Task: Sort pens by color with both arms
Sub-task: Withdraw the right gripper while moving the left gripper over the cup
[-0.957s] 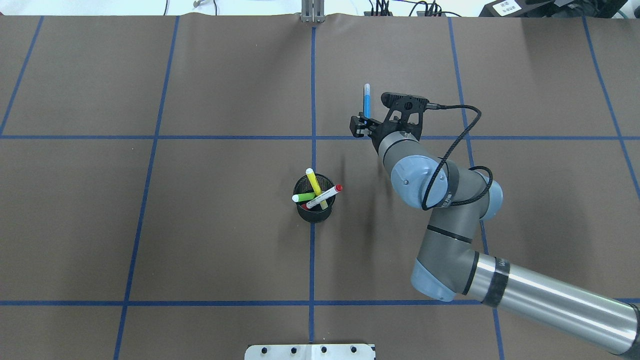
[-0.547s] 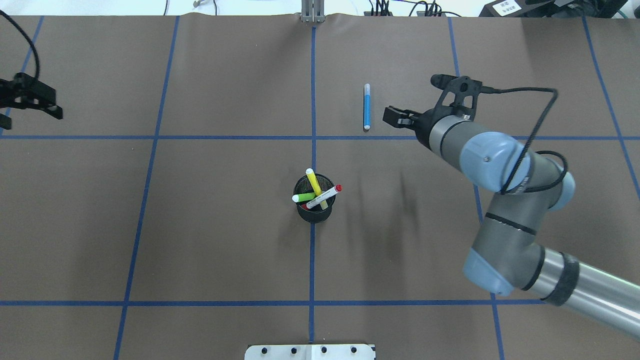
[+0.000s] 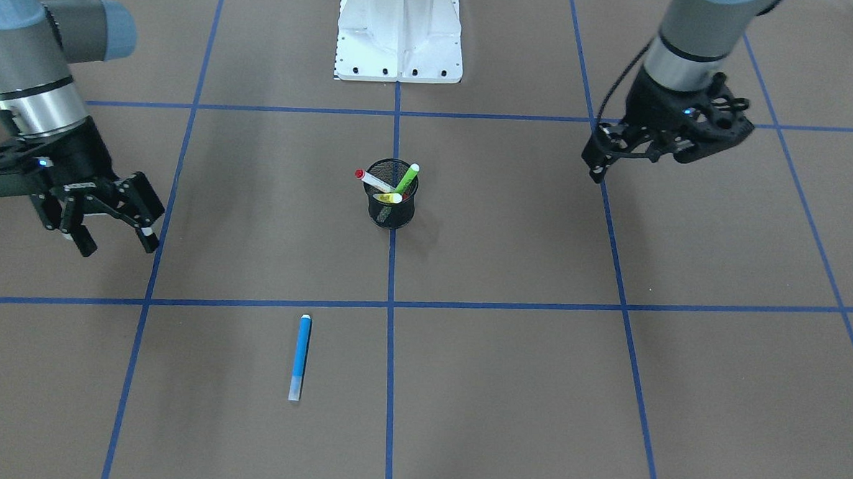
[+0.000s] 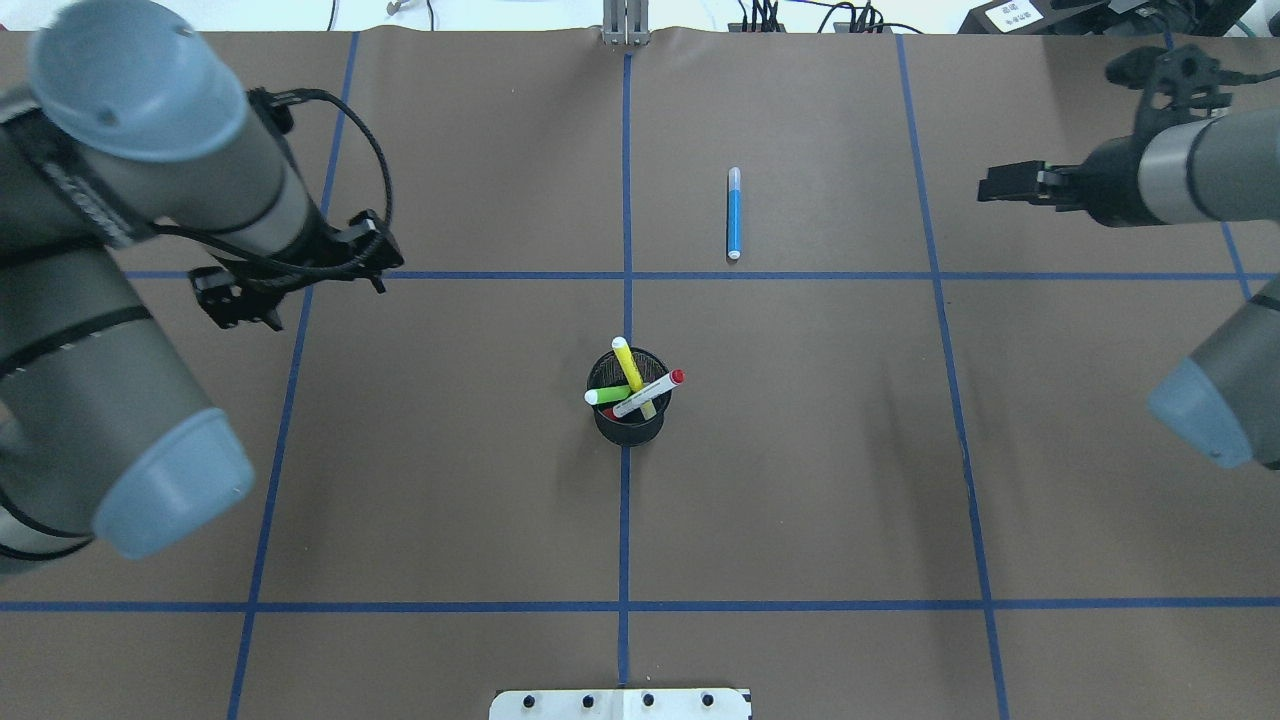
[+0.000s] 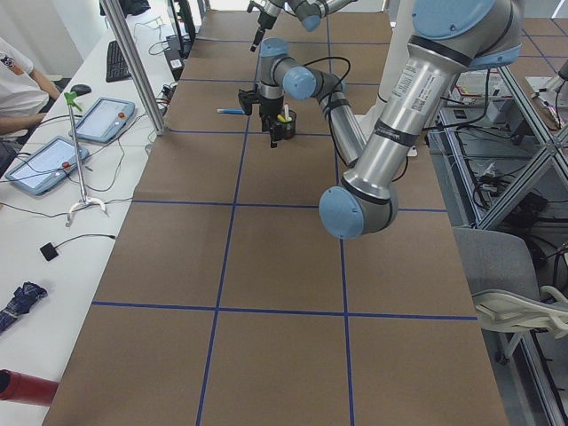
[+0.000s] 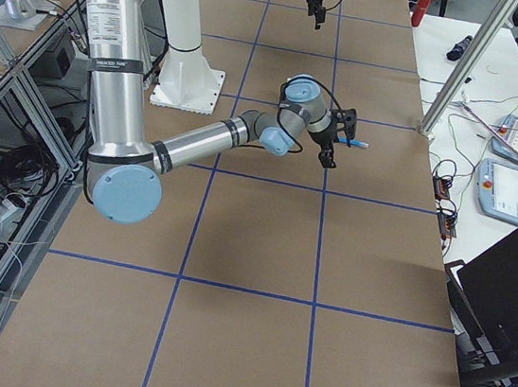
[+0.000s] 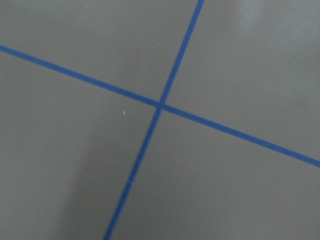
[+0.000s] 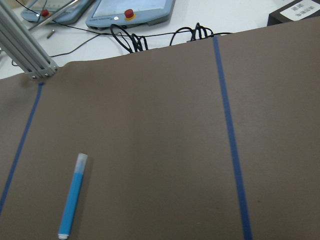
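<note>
A blue pen (image 4: 734, 213) (image 3: 300, 356) lies alone on the brown table beyond the cup, and shows at the lower left of the right wrist view (image 8: 72, 202). In the black mesh cup (image 4: 628, 415) (image 3: 392, 208) stand a yellow pen (image 4: 628, 365), a green pen (image 4: 608, 394) and a white pen with a red cap (image 4: 650, 393). My right gripper (image 4: 1000, 185) (image 3: 117, 242) hangs open and empty, well to the right of the blue pen. My left gripper (image 4: 300, 288) (image 3: 642, 159) hovers open and empty, left of the cup. The left wrist view shows only crossing tape lines.
Blue tape lines divide the brown table cover into squares. The white pedestal base (image 3: 399, 37) stands at the robot's edge. An aluminium post (image 4: 625, 25) rises at the far edge. Beyond it a white desk holds tablets (image 5: 98, 120), with a seated person (image 5: 18, 80).
My right gripper let go of the blue pen, which now lies flat, and drew back to the right. My left arm swung in from the left edge toward the middle.
</note>
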You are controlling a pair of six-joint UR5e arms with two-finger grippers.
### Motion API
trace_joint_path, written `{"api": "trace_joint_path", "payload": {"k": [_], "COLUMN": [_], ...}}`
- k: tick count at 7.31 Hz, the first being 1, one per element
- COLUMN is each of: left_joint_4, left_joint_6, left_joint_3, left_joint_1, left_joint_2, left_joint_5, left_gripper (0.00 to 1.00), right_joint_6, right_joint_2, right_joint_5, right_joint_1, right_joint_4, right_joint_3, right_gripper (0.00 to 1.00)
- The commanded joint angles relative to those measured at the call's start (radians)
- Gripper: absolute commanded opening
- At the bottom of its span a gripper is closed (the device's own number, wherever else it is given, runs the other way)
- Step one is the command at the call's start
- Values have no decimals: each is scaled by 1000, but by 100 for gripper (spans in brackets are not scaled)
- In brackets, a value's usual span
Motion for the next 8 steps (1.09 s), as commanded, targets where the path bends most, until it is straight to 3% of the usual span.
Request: {"api": "trace_joint_path", "payload": {"k": [1,2,4,6,8], "left_joint_4": [53,51,35,-53,-55], "left_joint_6": [-204,-241,-263,-261,-250], "left_joint_3": [312,486,715,824,849], "left_joint_1": [111,112,184,204,226], "left_joint_2": [-311,-459,-621,-657,-658], "left_joint_5": [96,93,98,99,122], "left_gripper": [100,100,99,96,81], "right_joint_6": [-219,-270,-280,-280,-280], "right_joint_2": [-58,-60,-71,-78,-85], "right_joint_5": [276,330,332,328,323], "right_joint_1": [207,232,238,238,237], "right_joint_4": [1,3,3,6,11], "right_joint_3": [-101,-137,-140,-142,-142], "right_gripper": [99,99,99,99,99]}}
